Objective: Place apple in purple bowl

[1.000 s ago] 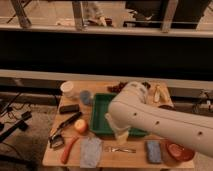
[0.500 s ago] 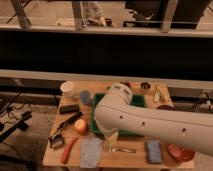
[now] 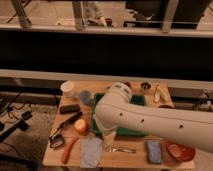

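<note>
The apple (image 3: 81,126), yellow-orange with a red blush, lies on the wooden table (image 3: 130,160) left of the green tray (image 3: 131,133). My white arm reaches in from the lower right and covers most of the tray. The gripper (image 3: 108,136) hangs at the arm's lower left end, over the tray's front left corner, a short way right of the apple and apart from it. The purple bowl's rim shows just right of the arm; the arm hides most of the bowl.
An orange carrot (image 3: 69,149) and a black-handled tool (image 3: 65,128) lie left front. A white cup (image 3: 68,89), a small blue-grey bowl (image 3: 86,96) and a black block (image 3: 70,108) stand at the back left. In front lie a grey cloth (image 3: 91,150), a fork (image 3: 120,149), a blue sponge (image 3: 153,150) and a red bowl (image 3: 180,151).
My arm has swung left over the green tray, bringing the gripper closer to the apple. The apple and the other objects have not moved.
</note>
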Robot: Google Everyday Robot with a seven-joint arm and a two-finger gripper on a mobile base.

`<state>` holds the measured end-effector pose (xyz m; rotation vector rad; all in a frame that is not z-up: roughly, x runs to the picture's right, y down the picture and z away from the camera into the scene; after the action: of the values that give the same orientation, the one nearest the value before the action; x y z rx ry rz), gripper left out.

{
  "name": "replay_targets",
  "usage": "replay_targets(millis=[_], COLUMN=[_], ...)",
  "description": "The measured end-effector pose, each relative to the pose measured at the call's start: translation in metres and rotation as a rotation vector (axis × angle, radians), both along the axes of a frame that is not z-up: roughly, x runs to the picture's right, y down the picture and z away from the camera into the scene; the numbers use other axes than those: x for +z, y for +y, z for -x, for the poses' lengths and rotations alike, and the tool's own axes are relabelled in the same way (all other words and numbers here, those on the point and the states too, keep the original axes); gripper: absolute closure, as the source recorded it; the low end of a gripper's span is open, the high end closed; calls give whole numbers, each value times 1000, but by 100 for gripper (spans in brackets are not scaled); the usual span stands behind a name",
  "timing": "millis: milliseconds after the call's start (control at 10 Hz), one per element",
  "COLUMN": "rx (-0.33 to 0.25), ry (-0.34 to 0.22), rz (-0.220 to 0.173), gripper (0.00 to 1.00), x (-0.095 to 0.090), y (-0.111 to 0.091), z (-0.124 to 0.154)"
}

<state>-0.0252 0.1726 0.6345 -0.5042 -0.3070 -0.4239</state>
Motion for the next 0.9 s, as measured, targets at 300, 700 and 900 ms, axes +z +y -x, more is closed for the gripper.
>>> replay_targets(millis=[300, 700, 900], rx=[-9, -35, -47], ry=[-33, -91, -114], rz=[4, 34, 54], gripper=[20, 20, 20], x=[8, 20, 25], y=[-3, -2, 2], z=[26, 69, 81])
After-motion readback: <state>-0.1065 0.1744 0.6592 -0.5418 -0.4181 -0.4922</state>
